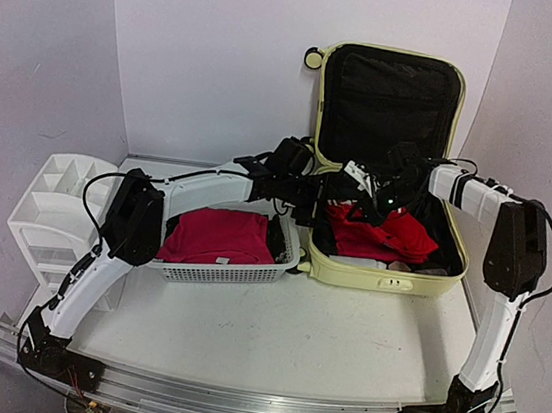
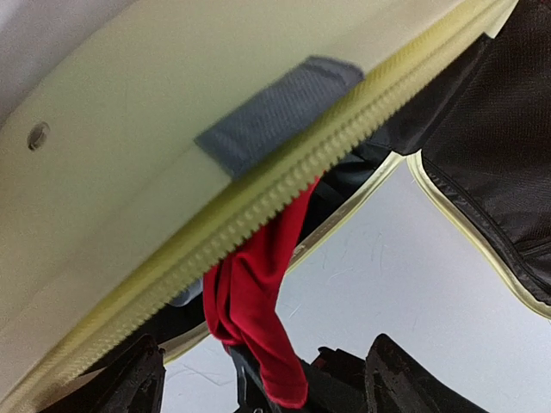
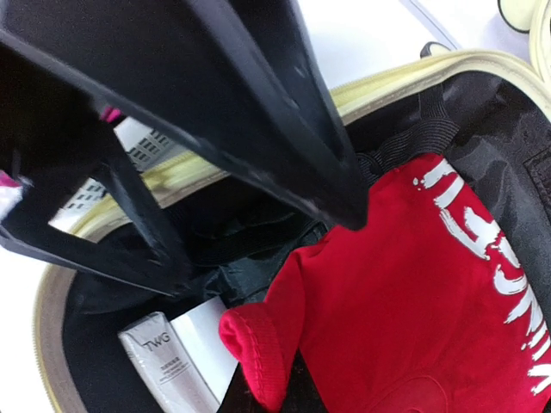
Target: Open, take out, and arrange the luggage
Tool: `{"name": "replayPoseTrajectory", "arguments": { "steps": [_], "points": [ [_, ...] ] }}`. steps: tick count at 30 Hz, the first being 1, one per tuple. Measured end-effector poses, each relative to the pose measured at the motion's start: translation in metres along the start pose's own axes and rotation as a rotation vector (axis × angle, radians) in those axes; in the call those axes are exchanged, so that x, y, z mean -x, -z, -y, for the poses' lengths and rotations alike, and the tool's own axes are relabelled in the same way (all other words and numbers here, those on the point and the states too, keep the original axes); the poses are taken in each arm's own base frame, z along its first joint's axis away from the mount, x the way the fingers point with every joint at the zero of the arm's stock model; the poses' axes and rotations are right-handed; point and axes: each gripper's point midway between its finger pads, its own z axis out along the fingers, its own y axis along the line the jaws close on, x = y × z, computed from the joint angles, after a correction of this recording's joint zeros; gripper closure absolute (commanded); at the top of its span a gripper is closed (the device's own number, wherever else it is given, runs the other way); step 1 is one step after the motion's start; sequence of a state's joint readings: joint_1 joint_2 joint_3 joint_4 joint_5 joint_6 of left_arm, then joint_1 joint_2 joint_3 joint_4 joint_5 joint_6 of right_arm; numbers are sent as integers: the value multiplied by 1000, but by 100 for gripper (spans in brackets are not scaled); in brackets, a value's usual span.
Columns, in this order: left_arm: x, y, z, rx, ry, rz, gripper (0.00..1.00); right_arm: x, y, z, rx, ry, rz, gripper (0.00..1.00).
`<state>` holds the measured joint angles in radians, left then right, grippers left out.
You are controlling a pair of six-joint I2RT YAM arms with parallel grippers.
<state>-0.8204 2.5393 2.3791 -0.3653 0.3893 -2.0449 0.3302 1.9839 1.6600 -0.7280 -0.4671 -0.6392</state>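
From above, the luggage lies open at the far right corner of the desk, its lid propped upright against the back wall and a red shirt in the lower half. The left arm reaches over a white basket holding another red garment, while the right arm dips into the case. A drawer organiser stands at the left edge. In the left wrist view the left fingers are spread apart just under the pale shell and its zip, with a red cloth dangling between them, apparently ungripped. In the right wrist view the right fingers are closed on a fold of the shirt, near a small box on the black lining. The shell looks stiff, smooth and bulky, best steadied by its rim. The soft clothing inside should pinch easily at a fold.
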Motion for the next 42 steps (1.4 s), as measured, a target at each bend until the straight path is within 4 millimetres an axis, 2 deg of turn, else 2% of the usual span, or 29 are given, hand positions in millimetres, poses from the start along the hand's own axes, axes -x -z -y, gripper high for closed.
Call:
{"name": "replayPoseTrajectory", "arguments": {
  "steps": [9,14,18,22,29,30,32,35,36,37,42],
  "points": [
    [-9,-14,-4,-12,-21,-2,20,10,11,-11,5,-3,50,100],
    [-16,-20,-9,-5,-32,-14,31,9,7,-17,17,-4,48,100],
    [-16,-25,-13,-2,-43,-17,35,12,6,-23,23,9,52,100],
    [-16,-27,-16,4,-62,-16,48,17,9,-33,27,28,59,100],
    [-9,-27,-20,15,-113,-11,88,15,10,-43,40,33,52,100],
    [-8,-27,-20,18,-123,-12,91,14,9,-44,42,31,51,98],
    [-5,-28,-22,25,-144,-13,99,13,9,-46,44,25,49,79],
    [-4,-27,-23,32,-201,-20,100,13,13,-48,41,-5,53,32],
    [-2,-27,-24,33,-221,-18,100,14,16,-50,40,-18,55,8],
    [-1,-27,-24,35,-233,-17,100,15,21,-51,36,-30,63,2],
    [6,-21,-18,33,-337,-14,100,36,68,-60,-20,-95,141,2]
  ]
}}
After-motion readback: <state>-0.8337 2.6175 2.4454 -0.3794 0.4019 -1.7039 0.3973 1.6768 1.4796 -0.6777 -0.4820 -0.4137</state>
